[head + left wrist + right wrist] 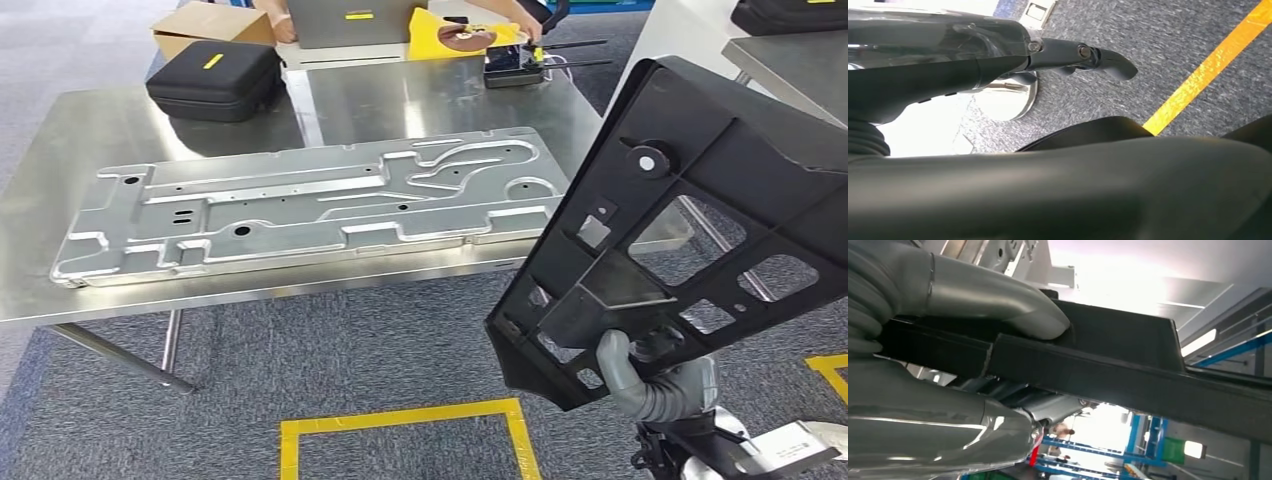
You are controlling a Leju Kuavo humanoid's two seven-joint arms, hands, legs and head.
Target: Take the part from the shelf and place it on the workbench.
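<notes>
I held the black part (700, 200) clamped in the right robot hand (650, 385), tilted, beside the worktop (420, 100); left robot hand (1098, 57) open and empty.

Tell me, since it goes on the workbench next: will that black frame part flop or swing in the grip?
The black part looks ribbed and moulded, so probably stiff. The right hand grips only its lower corner, so it may well swing. Its open cutouts suggest modest weight.

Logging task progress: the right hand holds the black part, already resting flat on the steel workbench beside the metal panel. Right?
Not resting. In the head view the right hand holds the black part tilted in the air, off the workbench. The metal panel does lie there.
</notes>
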